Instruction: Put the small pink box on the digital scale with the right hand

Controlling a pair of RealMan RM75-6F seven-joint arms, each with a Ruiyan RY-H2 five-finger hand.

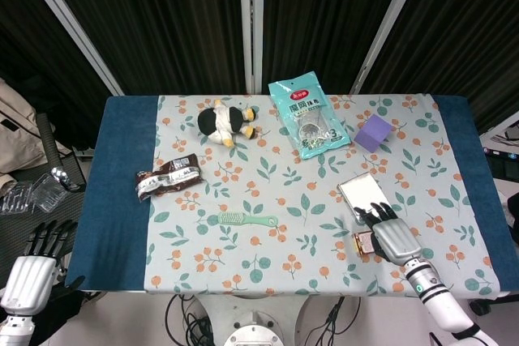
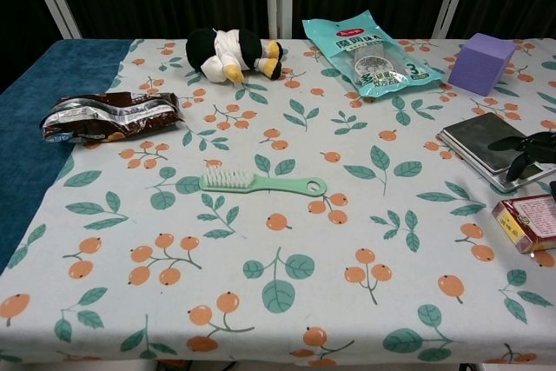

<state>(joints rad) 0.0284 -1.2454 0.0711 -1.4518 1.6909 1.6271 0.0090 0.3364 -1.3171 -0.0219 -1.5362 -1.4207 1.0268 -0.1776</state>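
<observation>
The small pink box lies flat on the floral cloth near the table's front right; the chest view shows it at the right edge. Just behind it sits the digital scale with its dark shiny plate bare. My right hand hovers over the box's right part, palm down. Its dark fingers are spread and reach over the scale's near edge. It holds nothing. My left hand hangs off the table at the lower left, fingers apart and empty.
A purple block and a teal packet lie behind the scale. A penguin plush lies at the back, a brown snack wrapper at the left, a green brush in the middle.
</observation>
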